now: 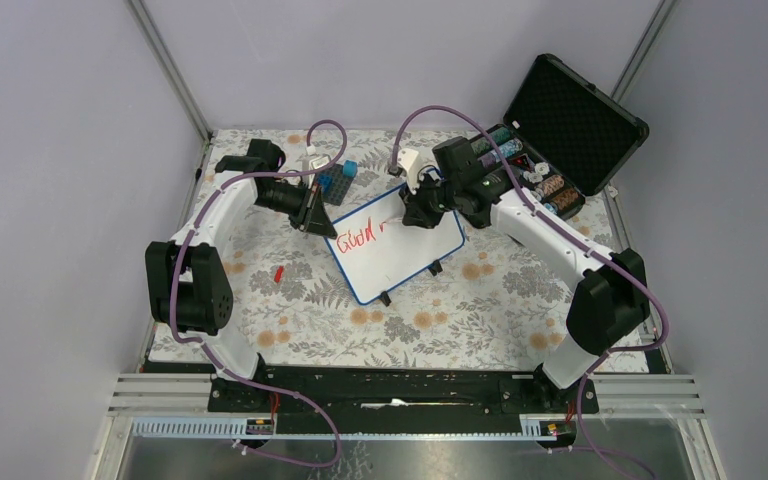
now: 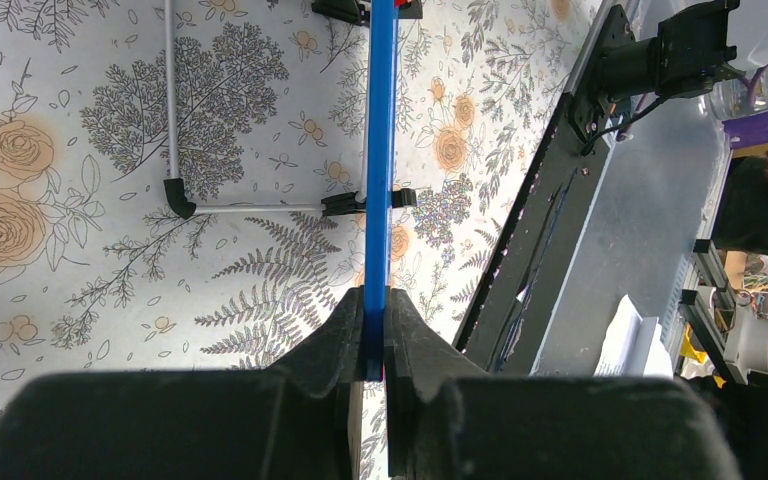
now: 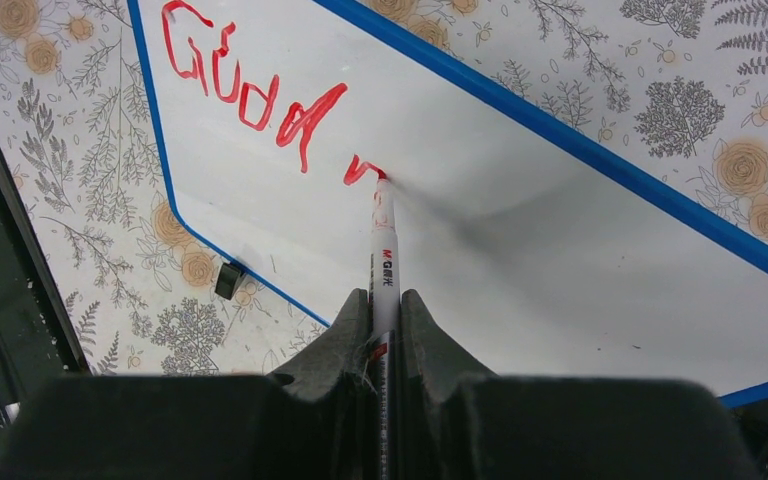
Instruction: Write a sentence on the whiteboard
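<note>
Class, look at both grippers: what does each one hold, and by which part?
The left gripper clamps the whiteboard by its blue edge. The right gripper holds a marker by its barrel, tip on the whiteboard.

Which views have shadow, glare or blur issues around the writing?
Right wrist: red letters sharp, marker throws a soft grey shadow beside its tip across the whiteboard, jaws dark and blurred. Left wrist: blue rim crisp, jaws out of focus. Top external: even light, no glare, writing small.

Pale lilac walls (image 1: 60, 120), aluminium corner posts (image 1: 170, 70), floral-print table cover (image 1: 460, 320), open black case (image 1: 572, 118) back right.
</note>
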`<state>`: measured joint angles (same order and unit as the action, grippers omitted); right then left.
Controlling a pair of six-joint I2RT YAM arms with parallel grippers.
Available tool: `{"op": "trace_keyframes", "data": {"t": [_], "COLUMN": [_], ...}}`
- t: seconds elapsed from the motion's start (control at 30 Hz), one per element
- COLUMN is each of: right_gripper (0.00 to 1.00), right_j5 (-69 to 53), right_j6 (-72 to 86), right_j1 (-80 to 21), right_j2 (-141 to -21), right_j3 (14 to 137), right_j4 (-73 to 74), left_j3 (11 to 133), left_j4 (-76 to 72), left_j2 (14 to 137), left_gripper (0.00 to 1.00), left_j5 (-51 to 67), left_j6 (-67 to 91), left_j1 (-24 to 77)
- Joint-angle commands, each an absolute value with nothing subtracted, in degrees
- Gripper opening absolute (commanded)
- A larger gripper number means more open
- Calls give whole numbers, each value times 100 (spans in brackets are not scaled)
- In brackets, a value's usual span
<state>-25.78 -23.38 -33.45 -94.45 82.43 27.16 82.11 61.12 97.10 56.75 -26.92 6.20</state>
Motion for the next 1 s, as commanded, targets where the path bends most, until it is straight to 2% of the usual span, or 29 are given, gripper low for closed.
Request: {"op": "trace_keyframes", "data": {"t": [0.0,0.47,0.97], "right_gripper": [0,0,0], "right_j5": [-2338,-2698,-2461], "right_j6": [-2460,-2490,-2704], "right_j1": [-3205,-3255,-3274], "right_j2": [-9422,-9420,-9299], "right_j3": [8356,8250,8104], "right_j4": [2621,2695,2897], "left_j3": [8310,8321,8300], "left_j4": [6075,6078,6080], "left_j2": [9668,9703,9668], "left_gripper": [0,0,0], "left_j5": [5760,5751,5748], "left_j6": [-2715,-2733,-2736], "left_j1": [693,698,703]}}
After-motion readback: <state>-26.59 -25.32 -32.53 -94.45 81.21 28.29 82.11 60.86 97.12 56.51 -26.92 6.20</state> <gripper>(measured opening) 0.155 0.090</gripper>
